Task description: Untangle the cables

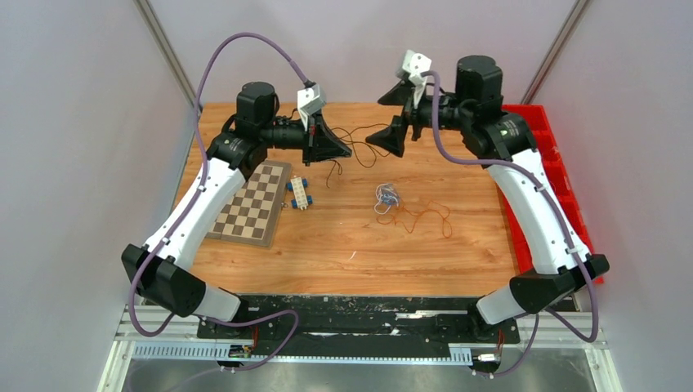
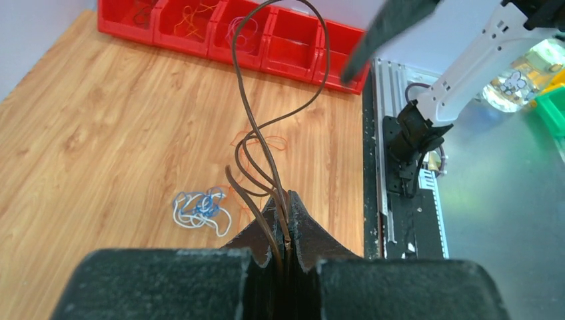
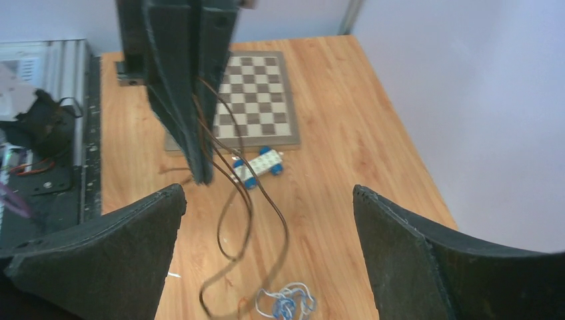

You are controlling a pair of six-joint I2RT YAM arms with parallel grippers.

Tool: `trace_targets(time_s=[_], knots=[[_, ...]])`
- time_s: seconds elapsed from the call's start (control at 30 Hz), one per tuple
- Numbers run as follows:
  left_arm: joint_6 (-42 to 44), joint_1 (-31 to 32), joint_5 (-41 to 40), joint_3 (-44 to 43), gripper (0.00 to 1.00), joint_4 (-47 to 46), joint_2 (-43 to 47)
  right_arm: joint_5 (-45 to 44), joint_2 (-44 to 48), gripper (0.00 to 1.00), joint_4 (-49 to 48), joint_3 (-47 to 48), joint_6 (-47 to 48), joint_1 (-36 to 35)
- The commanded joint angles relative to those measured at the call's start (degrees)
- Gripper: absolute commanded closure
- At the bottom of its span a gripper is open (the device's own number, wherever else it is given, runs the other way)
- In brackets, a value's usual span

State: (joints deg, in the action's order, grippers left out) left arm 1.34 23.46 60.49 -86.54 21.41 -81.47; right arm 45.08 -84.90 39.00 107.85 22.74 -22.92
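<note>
While left gripper (image 2: 286, 203) jaws pinch the brown cable (image 2: 256, 129), right gripper (image 3: 266, 193) jaws stand spread; cable looks light, limp, slippery, best grabbed at a hanging loop.

Right hand (image 3: 268, 193) spread wide, left hand (image 3: 198, 167) pinching brown cable (image 3: 286, 237)

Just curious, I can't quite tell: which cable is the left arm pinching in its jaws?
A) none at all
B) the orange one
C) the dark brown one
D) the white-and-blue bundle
C: in the left wrist view the dark brown cable rises out of the shut jaws, while the white-and-blue bundle lies loose on the table.
</note>
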Motion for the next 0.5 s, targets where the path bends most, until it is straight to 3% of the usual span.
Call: trace_targets(time_s=[0.0, 0.27, 0.47], knots=[[4.4, 1.6, 1.2, -4.9, 1.00, 4.0, -1.4, 3.1, -1.6, 0.00, 0.0, 0.5, 2.1, -4.7], [-1.3, 1.6, 1.7, -5.6, 1.00, -1.3, -1.2, 5.3, -1.8, 0.01, -0.1, -6.1, 3.0, -7.5], [-15.1, 1.6, 1.3, -0.7, 1.00, -17.5, -0.2, -2.1, -0.8, 0.09, -7.8, -10.1, -1.4, -12.9]])
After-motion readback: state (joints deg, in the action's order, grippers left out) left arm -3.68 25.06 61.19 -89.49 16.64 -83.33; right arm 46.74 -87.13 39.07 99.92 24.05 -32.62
